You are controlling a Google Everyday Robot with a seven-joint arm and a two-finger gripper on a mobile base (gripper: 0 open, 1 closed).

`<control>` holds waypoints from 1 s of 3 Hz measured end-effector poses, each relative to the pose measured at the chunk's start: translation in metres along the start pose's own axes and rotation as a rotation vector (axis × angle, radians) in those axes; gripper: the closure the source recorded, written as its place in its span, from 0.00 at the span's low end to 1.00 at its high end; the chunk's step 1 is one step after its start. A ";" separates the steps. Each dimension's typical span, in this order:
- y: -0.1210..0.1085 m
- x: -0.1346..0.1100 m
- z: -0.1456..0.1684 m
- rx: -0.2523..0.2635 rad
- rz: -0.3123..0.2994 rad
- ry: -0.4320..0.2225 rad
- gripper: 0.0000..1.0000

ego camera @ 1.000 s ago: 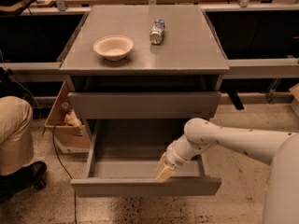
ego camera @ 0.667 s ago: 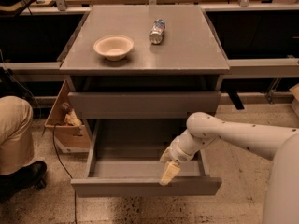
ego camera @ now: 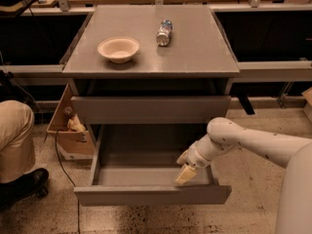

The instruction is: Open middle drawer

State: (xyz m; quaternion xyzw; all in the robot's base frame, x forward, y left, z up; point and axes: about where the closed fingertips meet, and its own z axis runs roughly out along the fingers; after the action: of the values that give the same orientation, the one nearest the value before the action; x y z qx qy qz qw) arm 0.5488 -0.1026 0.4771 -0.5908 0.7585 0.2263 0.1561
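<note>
Middle drawer (ego camera: 151,195) seen pulled well out of grey cabinet, front panel nearest camera. Gripper (ego camera: 185,174) found dipped inside it at front right corner, just behind front panel. Jaws released or clenched? Released tbh. Drawer above (ego camera: 151,109) shut. Bowl (ego camera: 118,48) and tipped-over can (ego camera: 165,32) parked apart on tabletop (ego camera: 195,52). Cardboard box (ego camera: 68,130) tucked beside cabinet, left.
</note>
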 end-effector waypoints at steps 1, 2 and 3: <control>-0.018 0.016 -0.002 0.029 0.043 -0.028 0.65; -0.032 0.030 0.002 0.048 0.087 -0.056 0.88; -0.038 0.039 0.022 0.048 0.140 -0.117 1.00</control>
State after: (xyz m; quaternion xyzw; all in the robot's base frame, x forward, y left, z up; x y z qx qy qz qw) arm 0.5753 -0.1307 0.4330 -0.5183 0.7927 0.2526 0.1980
